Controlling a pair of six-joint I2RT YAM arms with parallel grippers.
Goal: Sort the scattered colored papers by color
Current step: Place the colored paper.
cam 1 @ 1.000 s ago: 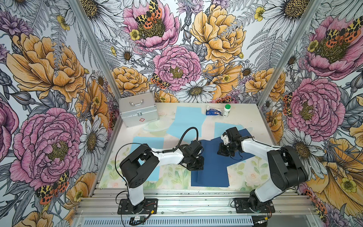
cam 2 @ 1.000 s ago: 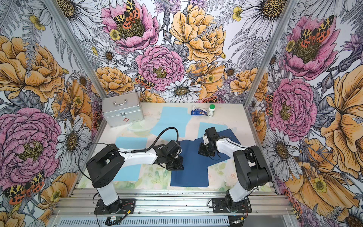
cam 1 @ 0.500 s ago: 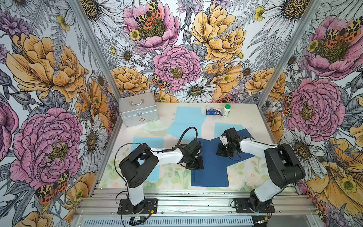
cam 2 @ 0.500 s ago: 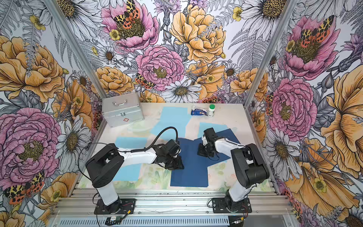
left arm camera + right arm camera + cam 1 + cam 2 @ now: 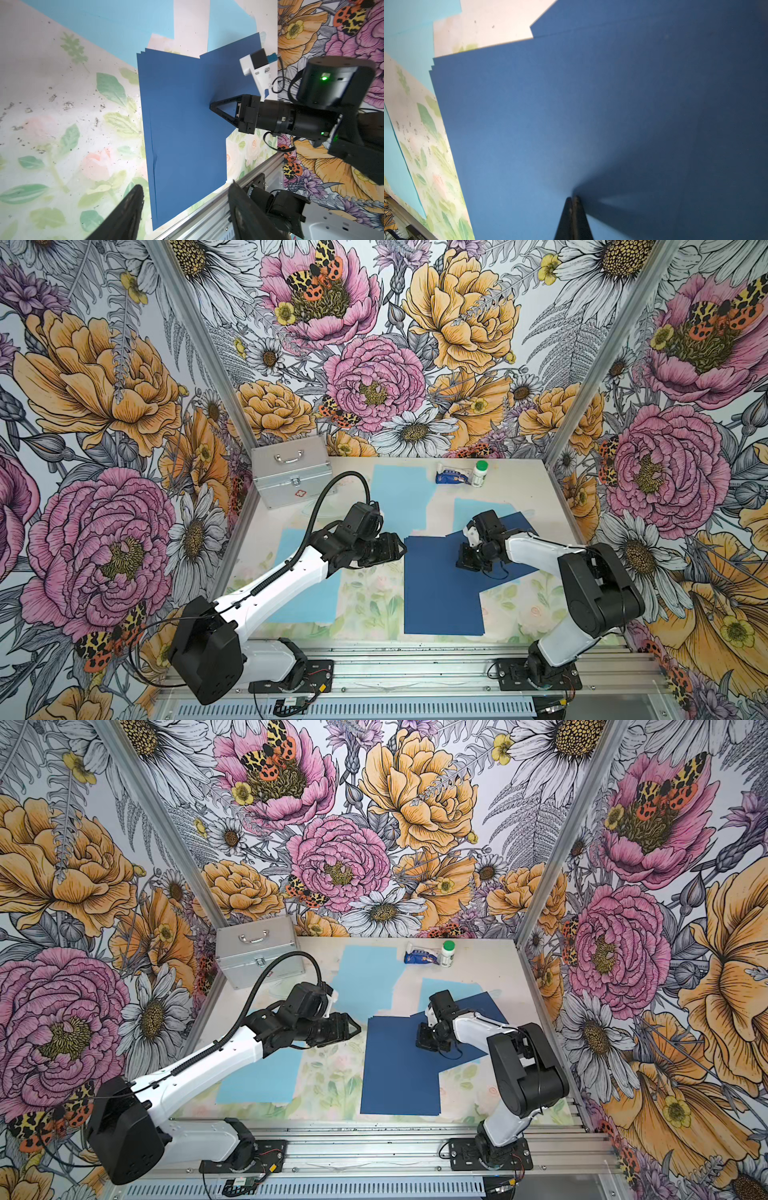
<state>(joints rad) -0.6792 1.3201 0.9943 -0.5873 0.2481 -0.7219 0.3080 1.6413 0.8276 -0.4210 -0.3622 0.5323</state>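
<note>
Navy papers [image 5: 440, 585] stacked on the table [image 5: 374, 605], sky-blue papers [image 5: 307, 601] scattered around. Likely thin, limp, slick: lift at an edge. Your right hand [image 5: 464, 562], drawn together, presses the stack; left hand [image 5: 399, 549] apart, empty.

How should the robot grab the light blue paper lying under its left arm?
Probably by the front corner nearest the dark blue stack, coming from the front. The light blue paper lies flat on the table, so its middle offers nothing to pinch. That corner is bare; the left arm crosses only the back part. The open left pincer is close by.
</note>
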